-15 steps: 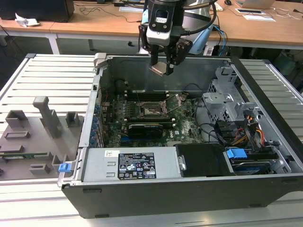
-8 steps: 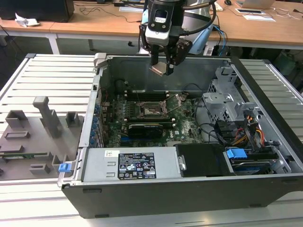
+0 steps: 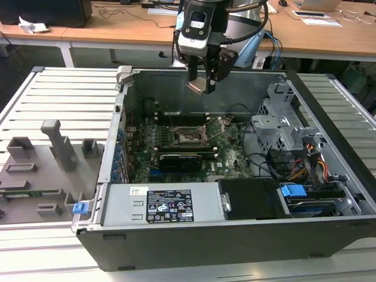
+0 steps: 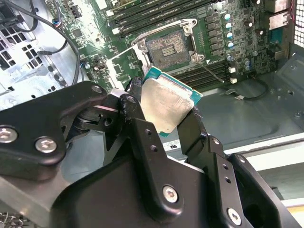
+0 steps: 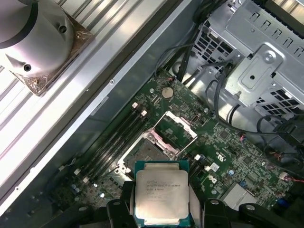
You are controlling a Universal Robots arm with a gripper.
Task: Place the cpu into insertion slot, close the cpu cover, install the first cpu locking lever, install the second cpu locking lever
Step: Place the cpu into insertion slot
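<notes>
case (image 3: 205,244): we are seeing it lying open-topped, holding the motherboard (image 3: 232,154).
insertion slot (image 5: 147,154): lying uncovered on the motherboard, its cpu cover (image 5: 182,123) seemingly tilting upward.
gripper (image 4: 164,111): hovering above the case, fingers (image 4: 190,128) pinching the cpu (image 4: 168,107) by opposite edges.
bench (image 3: 64,94): slatted metal, carrying the case.
room: wooden desks (image 3: 117,26) standing behind.

Open computer case (image 3: 235,247), seen three ways: the exterior view stands high at the near side, faces the far desks (image 3: 329,35) and is wide enough to take in the whole case. Both wrist cameras ride close behind the gripper (image 3: 202,85), aimed down into the case. The first wrist view looks steeply over the cpu (image 5: 161,192), the second wrist view obliquely past the black fingers (image 4: 142,133). All three share the cpu and the open socket (image 3: 187,136) on the motherboard (image 3: 229,155).
</notes>
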